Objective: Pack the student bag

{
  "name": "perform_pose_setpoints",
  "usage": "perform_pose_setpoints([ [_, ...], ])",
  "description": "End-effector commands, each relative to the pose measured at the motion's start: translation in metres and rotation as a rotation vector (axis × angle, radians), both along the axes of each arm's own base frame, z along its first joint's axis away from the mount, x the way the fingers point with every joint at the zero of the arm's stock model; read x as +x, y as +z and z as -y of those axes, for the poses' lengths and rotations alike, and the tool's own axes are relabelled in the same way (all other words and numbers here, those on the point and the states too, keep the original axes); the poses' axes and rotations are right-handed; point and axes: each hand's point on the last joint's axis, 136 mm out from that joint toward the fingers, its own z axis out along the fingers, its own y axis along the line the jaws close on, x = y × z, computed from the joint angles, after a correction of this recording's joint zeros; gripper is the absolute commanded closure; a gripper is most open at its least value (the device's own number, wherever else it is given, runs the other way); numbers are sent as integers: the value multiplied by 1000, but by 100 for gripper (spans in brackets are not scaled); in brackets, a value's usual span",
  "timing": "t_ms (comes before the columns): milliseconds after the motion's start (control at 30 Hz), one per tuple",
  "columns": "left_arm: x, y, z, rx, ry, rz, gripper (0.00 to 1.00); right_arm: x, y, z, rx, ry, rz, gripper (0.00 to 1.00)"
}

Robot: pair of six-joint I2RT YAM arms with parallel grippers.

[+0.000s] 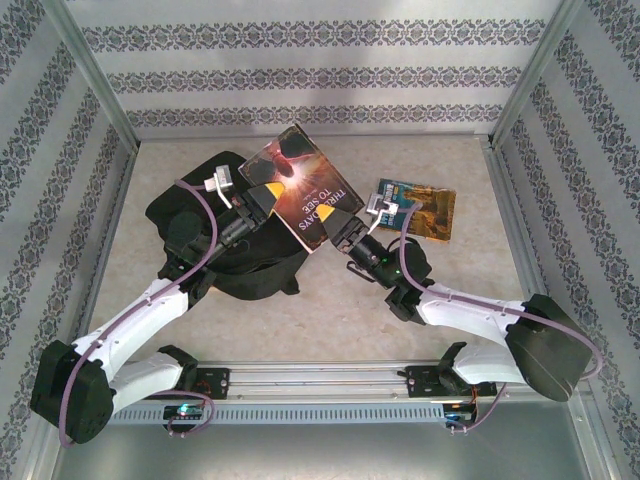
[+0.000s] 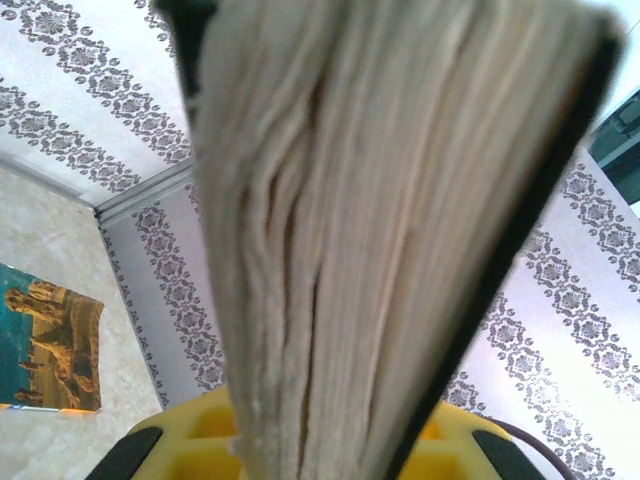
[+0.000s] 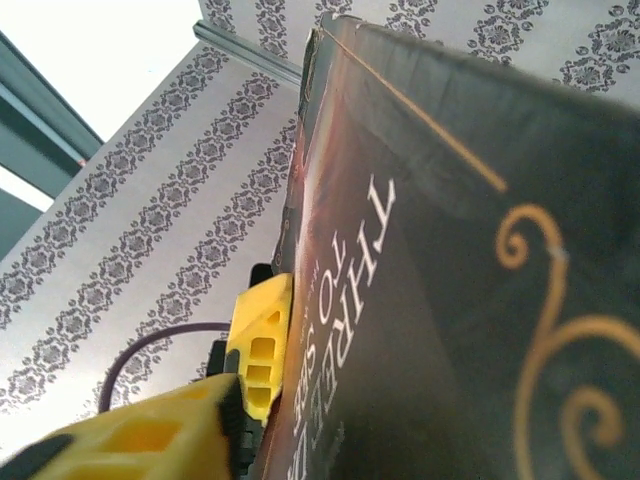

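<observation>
**Book held up between both arms, beside the bag**

The large black soft fabric backpack [image 1: 160, 208] lies slumped on the pale marbled bench [image 1: 330, 320], left of centre. Much of it is covered: the left arm crosses over it and the raised book overlaps its right side. Its zipper and opening cannot be made out, so whether it stands open cannot be told.

A dark hardback book with a reddish, glowing cover and white lettering [image 1: 300, 175] hangs tilted above the bench, just right of the bag. The left gripper [image 1: 268, 192] clamps it at its left edge. In the left wrist view the cream page block [image 2: 380, 220] rises straight out from between the yellow fingers [image 2: 190, 450], blurred by closeness, and their tips are hidden behind the paper.

The right gripper [image 1: 322, 222] meets the book's near corner. In the right wrist view one yellow finger [image 3: 258, 340] lies along the edge of the cover [image 3: 450, 300], and the other is cut off at the frame's bottom. Whether these fingers press the book or merely straddle it cannot be told. The title is partly readable: "THREE" and "TO SEE".

A second, thinner book with a blue and orange cover [image 1: 420, 208] lies flat on the bench to the right, well apart from the bag. The left wrist view crops it at the left border [image 2: 50, 340].
</observation>
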Motion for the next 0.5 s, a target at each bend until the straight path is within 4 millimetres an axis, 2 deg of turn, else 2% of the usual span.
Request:
perform_pose_setpoints([
  [0, -11, 21, -2, -16, 1, 90, 100, -9, 16, 3, 38, -2, 71, 83],
  [67, -10, 14, 1, 1, -9, 74, 98, -7, 15, 5, 24, -17, 71, 99],
  [100, -9, 10, 2, 20, -10, 64, 87, -6, 14, 7, 16, -28, 72, 100],
  [133, -8, 4, 3, 52, -7, 51, 71, -6, 10, 9, -2, -38, 64, 100],
  [167, -8, -2, 4, 87, -6, 36, 60, -5, 7, 13, -18, -58, 59, 100],
  [233, -9, -13, 5, 184, -4, 24, 47, -1, -6, 22, -83, -95, 14, 100],
  [300, -9, -31, 5, 348, -4, -2, 40, 4, -25, 32, -201, -129, -50, 100],
  [367, -9, -51, 3, 506, -11, -33, 37, 6, -49, 45, -391, -187, -121, 100],
  [467, -11, -82, -1, 740, -57, -90, 34, 3, -63, 73, -572, -286, -151, 100],
])
